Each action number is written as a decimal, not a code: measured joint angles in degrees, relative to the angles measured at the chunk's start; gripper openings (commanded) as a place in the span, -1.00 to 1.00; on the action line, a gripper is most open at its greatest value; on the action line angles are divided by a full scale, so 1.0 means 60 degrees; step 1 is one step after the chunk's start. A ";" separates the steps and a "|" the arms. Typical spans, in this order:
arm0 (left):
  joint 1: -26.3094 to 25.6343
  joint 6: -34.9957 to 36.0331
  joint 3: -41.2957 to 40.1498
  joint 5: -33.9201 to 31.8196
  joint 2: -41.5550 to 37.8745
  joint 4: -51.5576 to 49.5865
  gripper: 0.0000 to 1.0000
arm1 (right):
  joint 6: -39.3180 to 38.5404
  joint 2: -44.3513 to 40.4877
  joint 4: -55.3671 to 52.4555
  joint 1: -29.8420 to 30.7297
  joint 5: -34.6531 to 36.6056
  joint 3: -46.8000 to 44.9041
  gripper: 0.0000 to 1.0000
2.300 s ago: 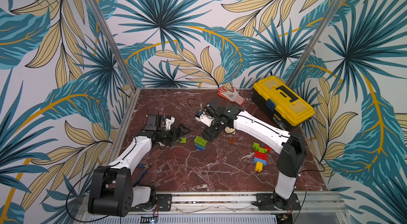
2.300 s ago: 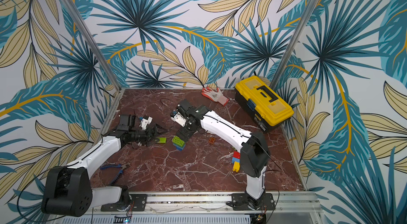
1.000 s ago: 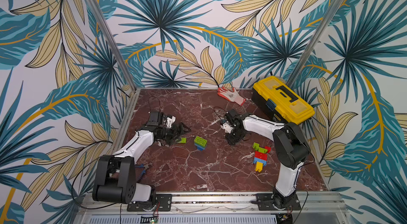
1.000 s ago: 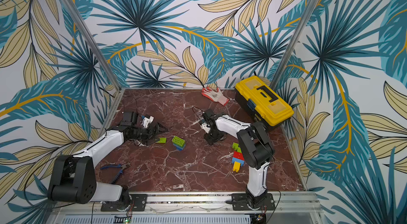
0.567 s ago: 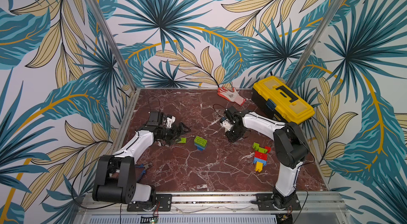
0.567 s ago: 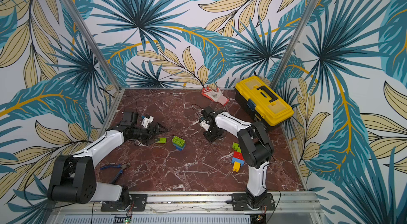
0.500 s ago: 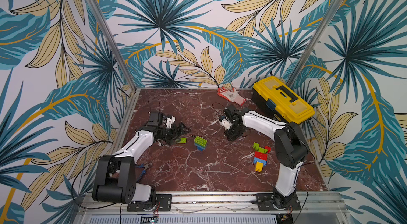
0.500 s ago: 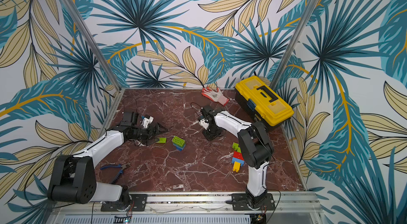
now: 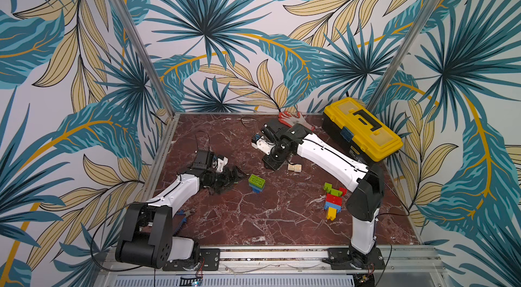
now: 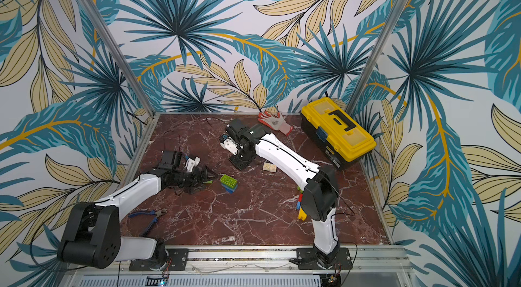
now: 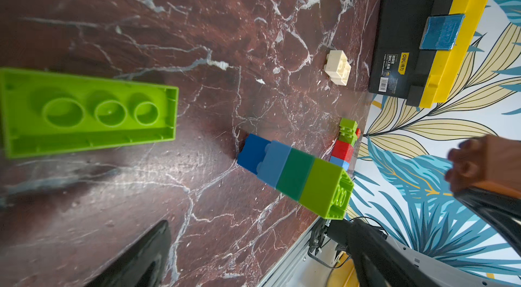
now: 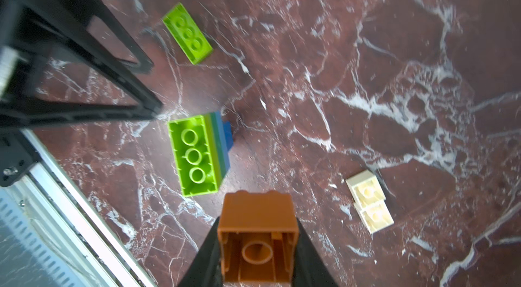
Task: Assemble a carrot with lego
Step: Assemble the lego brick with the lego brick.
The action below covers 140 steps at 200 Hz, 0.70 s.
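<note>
Lego orange brick (image 12: 255,212): square, glossy moulded plastic, hollow underside with a single round tube turned to the right wrist camera. Pinched at both flanks by right gripper (image 12: 256,232), black tapered fingers (image 12: 207,254) drawn in narrow against it.

Left gripper (image 9: 231,178): low over the table (image 9: 253,223), jaws spread wide, nothing between them. Just beside its tips, green oblong brick (image 11: 84,110) lying hollow side up, three round tubes showing.

Near table centre, stack (image 9: 256,182) of four bricks: lime green on top with underside up, then dark green, light blue, and a smaller dark blue brick at the base, touching the table.

Two cream bricks (image 12: 369,201), square, matte, side by side and touching, near the right gripper in both top views.

Mixed column (image 9: 334,201) of green, red, blue and yellow bricks lying flat by the right arm's base.

Table surface: polished red-brown marble pattern, white veins. At the rear, yellow-lidded toolbox (image 9: 363,130), hard plastic, and knitted glove (image 9: 293,119). Blue-handled pliers (image 10: 146,216) near the left arm's base.
</note>
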 measured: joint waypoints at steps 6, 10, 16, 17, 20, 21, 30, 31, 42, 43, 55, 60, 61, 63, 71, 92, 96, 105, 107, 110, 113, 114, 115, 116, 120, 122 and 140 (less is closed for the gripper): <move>0.0000 -0.0033 -0.0117 0.0007 -0.0018 0.0120 0.99 | -0.0007 0.0153 -0.0109 0.0084 -0.0004 0.0197 -0.35; -0.0007 -0.0066 -0.0204 0.0022 -0.0022 0.0215 0.99 | -0.0022 0.0262 -0.0211 0.0138 0.0007 0.0324 -0.35; -0.0018 -0.0102 -0.0317 0.0058 -0.0022 0.0346 0.99 | -0.0040 0.0448 -0.0357 0.0204 0.0000 0.0495 -0.35; -0.0018 -0.0120 -0.0339 0.0062 -0.0022 0.0375 0.99 | -0.0040 0.0470 -0.0368 0.0211 0.0000 0.0517 -0.35; -0.0018 -0.0135 -0.0386 0.0076 -0.0022 0.0433 0.99 | -0.0058 0.0572 -0.0433 0.0251 0.0000 0.0601 -0.35; -0.0018 -0.0138 -0.0408 0.0084 -0.0022 0.0466 0.99 | -0.0058 0.0597 -0.0448 0.0259 0.0004 0.0619 -0.35; -0.0018 -0.0186 -0.0543 0.0142 -0.0022 0.0663 0.99 | -0.0080 0.0889 -0.0656 0.0379 0.0026 0.0845 -0.35; -0.0018 -0.0186 -0.0561 0.0142 -0.0025 0.0692 0.99 | -0.0080 0.0936 -0.0688 0.0393 0.0029 0.0867 -0.35; -0.0025 -0.0244 -0.0710 0.0208 -0.0044 0.0980 0.99 | -0.0117 0.1264 -0.0896 0.0543 0.0051 0.1082 -0.34; -0.0025 -0.0244 -0.0721 0.0211 -0.0047 0.0994 0.99 | -0.0120 0.1282 -0.0907 0.0554 0.0051 0.1096 -0.34; -0.0025 -0.0306 -0.0867 0.0302 -0.0095 0.1297 0.99 | -0.0149 0.1574 -0.1104 0.0729 0.0069 0.1282 -0.34; -0.0025 -0.0324 -0.0914 0.0342 -0.0113 0.1395 0.99 | -0.0157 0.1661 -0.1188 0.0790 0.0080 0.1351 -0.34; -0.0025 -0.0328 -0.0929 0.0357 -0.0117 0.1428 0.99 | -0.0160 0.1676 -0.1195 0.0798 0.0080 0.1362 -0.34; -0.0025 -0.0346 -0.0940 0.0368 -0.0127 0.1457 0.99 | -0.0168 0.1716 -0.1235 0.0823 0.0084 0.1399 -0.34; -0.0025 -0.0390 -0.0998 0.0433 -0.0157 0.1639 0.99 | -0.0186 0.1843 -0.1370 0.0914 0.0087 0.1548 -0.34; -0.0025 -0.0423 -0.1035 0.0572 -0.0164 0.1985 0.99 | -0.0219 0.2040 -0.1628 0.1035 0.0087 0.1876 -0.34; -0.0025 -0.0423 -0.1035 0.0583 -0.0164 0.2044 0.99 | -0.0219 0.2058 -0.1668 0.1045 0.0087 0.1920 -0.34; -0.0025 -0.0423 -0.1035 0.0616 -0.0157 0.2157 0.99 | -0.0222 0.2073 -0.1752 0.1049 0.0087 0.2004 -0.34; -0.0025 -0.0423 -0.1035 0.0619 -0.0153 0.2171 0.99 | -0.0222 0.2073 -0.1774 0.1049 0.0087 0.2018 -0.34; -0.0025 -0.0423 -0.1035 0.0637 -0.0146 0.2211 0.99 | -0.0222 0.2073 -0.1803 0.1049 0.0087 0.2040 -0.34; -0.0025 -0.0423 -0.1035 0.0645 -0.0138 0.2237 0.99 | -0.0226 0.2073 -0.1840 0.1049 0.0087 0.2065 -0.34; -0.0025 -0.0423 -0.1035 0.0645 -0.0135 0.2248 0.99 | -0.0226 0.2073 -0.1847 0.1049 0.0091 0.2073 -0.34; -0.0025 -0.0423 -0.1035 0.0648 -0.0131 0.2255 0.99 | -0.0226 0.2073 -0.1858 0.1049 0.0091 0.2087 -0.34; -0.0025 -0.0423 -0.1035 0.0648 -0.0127 0.2269 0.99 | -0.0226 0.2073 -0.1869 0.1045 0.0095 0.2095 -0.34; -0.0025 -0.0423 -0.1035 0.0656 -0.0113 0.2302 0.99 | -0.0240 0.2073 -0.1920 0.1045 0.0102 0.2127 -0.34; -0.0025 -0.0423 -0.1035 0.0659 -0.0102 0.2313 0.99 | -0.0248 0.2073 -0.1938 0.1045 0.0113 0.2149 -0.34; -0.0025 -0.0419 -0.1035 0.0703 0.0007 0.2393 0.99 | -0.0284 0.2073 -0.2040 0.1045 0.0157 0.2226 -0.33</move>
